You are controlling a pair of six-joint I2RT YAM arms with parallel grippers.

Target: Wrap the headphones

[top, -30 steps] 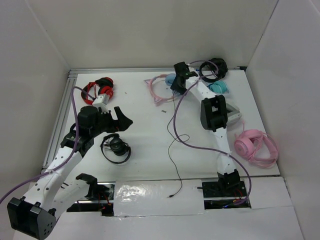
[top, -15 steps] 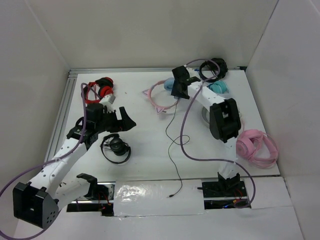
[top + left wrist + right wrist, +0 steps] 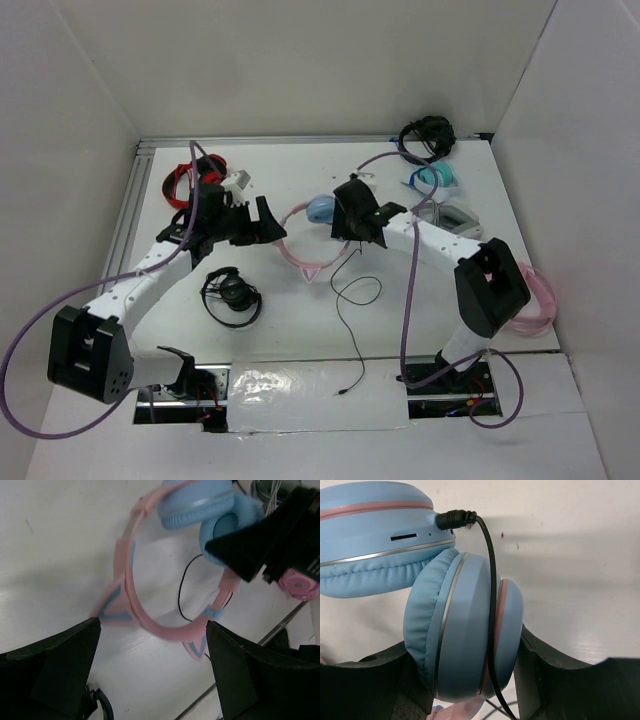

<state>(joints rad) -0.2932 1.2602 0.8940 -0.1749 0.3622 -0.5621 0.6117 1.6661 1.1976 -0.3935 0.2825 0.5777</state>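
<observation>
The headphones (image 3: 320,209) lay near the middle of the top view, the light blue cups at the upper right end of a pink headband that curved down toward the lower left. The right gripper (image 3: 467,672) was clamped on one ear cup (image 3: 462,630), a finger against each face. The black cable (image 3: 489,580) ran from its jack down over the cup's outer face, close to the right-hand finger. From above, the cable trailed in a loose loop toward the bottom centre, its plug lying on the table (image 3: 290,330).

The left gripper (image 3: 150,680) sat left of the headband with its jaws wide apart. The band's arc and cat ears lay just ahead of the gap, apparently untouched.

The likeliest trouble was the cable. Pinched under that finger, it could kink or pull at the jack, and the slack could snag on the black headphones (image 3: 232,295) nearby. The soft rounded cup might also roll out of the grip.
</observation>
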